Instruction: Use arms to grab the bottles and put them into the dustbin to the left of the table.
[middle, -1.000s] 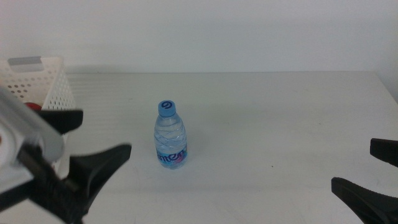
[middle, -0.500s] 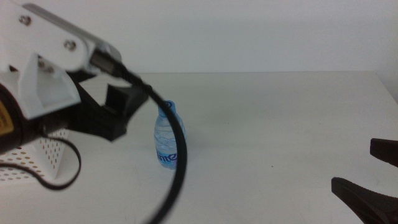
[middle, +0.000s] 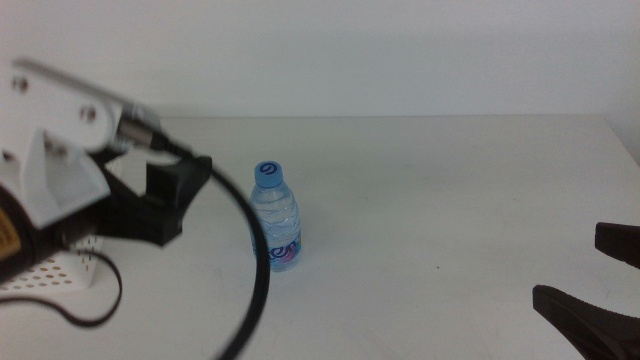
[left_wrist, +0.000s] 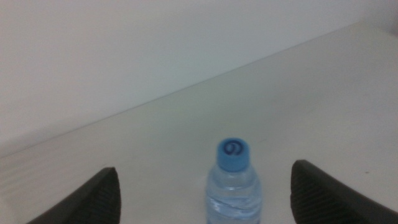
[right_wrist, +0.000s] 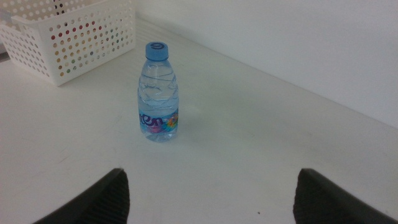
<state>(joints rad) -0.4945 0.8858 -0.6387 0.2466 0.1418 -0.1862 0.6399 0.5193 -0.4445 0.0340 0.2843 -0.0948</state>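
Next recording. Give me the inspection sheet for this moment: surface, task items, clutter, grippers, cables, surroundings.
Surface: white table, matte, no spills seen.
Job's things: one clear water bottle with a blue cap, upright, mid-table. White perforated dustbin at the table's left side; contents cannot be made out.
Clutter: nothing seen.
Grippers: left gripper open, jaws still short of the bottle, aimed at its cap end. Right gripper open, waiting at the table's right, away from the bottle.
Cables: thick black cable arcs down from the left arm, crossing in front of the bottle in the middle view.
Surroundings: plain white wall behind the table.
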